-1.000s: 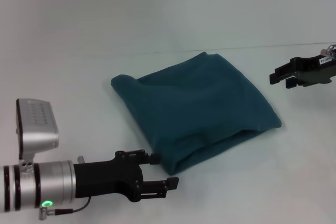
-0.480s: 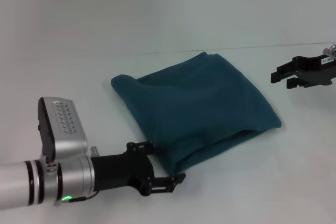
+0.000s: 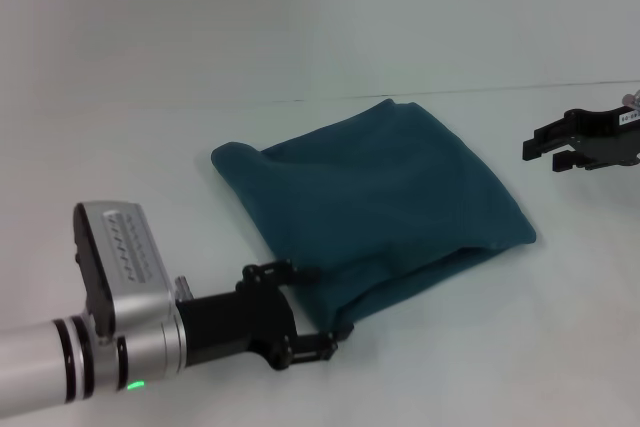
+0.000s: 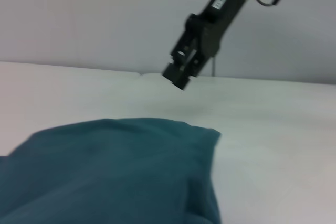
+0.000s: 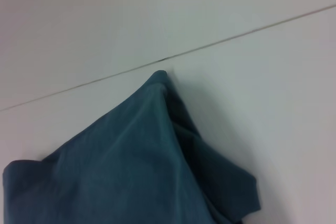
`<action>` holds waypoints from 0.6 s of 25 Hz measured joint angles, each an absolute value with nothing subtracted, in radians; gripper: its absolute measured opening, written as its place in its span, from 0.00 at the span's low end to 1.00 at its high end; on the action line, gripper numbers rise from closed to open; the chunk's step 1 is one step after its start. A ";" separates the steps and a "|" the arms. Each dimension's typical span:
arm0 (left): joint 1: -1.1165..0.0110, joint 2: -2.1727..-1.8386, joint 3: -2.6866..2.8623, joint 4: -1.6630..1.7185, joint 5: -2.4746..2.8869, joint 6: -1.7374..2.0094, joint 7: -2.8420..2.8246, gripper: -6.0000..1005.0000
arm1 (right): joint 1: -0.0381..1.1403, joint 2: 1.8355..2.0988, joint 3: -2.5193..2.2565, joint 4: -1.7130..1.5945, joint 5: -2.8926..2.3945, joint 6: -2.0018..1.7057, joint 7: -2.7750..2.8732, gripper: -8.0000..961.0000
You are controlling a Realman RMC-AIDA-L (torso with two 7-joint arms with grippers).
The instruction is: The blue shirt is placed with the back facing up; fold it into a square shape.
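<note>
Fabric is what draws the eye: the plain dark teal-blue short-sleeved shirt (image 3: 375, 209) of soft cloth lies near the middle of the white desk (image 3: 150, 67), already doubled over into a thick, roughly four-sided bundle, its sleeves and collar tucked out of sight. From where I stand the folding looks almost finished. The outline is close to a square but not quite true; it sits skewed to the desk's edges, one far corner comes to a point near the thin dark seam that runs across the desk top, and the near edge shows loose layers gaping a little instead of lying flat. The left gripper (image 3: 310, 312), black on a silver arm, sits low at the shirt's near corner, toward the front edge of the desk, its fingers parted and just at the hem, with no cloth visibly pinched between them. The right gripper (image 3: 560, 151) hovers off the shirt's right side, well apart from it and above bare desk, its short black fingers open and holding nothing. I judge that what remains is small: perhaps squaring that near corner or pressing the layers down, then drawing both arms clear.
</note>
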State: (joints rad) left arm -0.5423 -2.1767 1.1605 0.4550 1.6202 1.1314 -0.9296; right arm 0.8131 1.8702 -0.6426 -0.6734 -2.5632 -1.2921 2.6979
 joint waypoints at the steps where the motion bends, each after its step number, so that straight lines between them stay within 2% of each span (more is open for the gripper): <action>1: -0.542 -2.177 1.168 0.450 1.620 1.133 -0.923 0.78 | 0.813 1.870 -0.642 -0.673 -2.563 -1.292 2.698 0.55; 15: -0.561 -2.177 1.302 0.418 1.500 1.046 -0.875 0.76 | 0.803 1.867 -0.639 -0.670 -2.563 -1.292 2.698 0.55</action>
State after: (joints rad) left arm -0.5609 -2.1767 1.3021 0.4178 1.4998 1.0460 -0.8754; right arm 0.8030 1.8666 -0.6389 -0.6702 -2.5632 -1.2915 2.6983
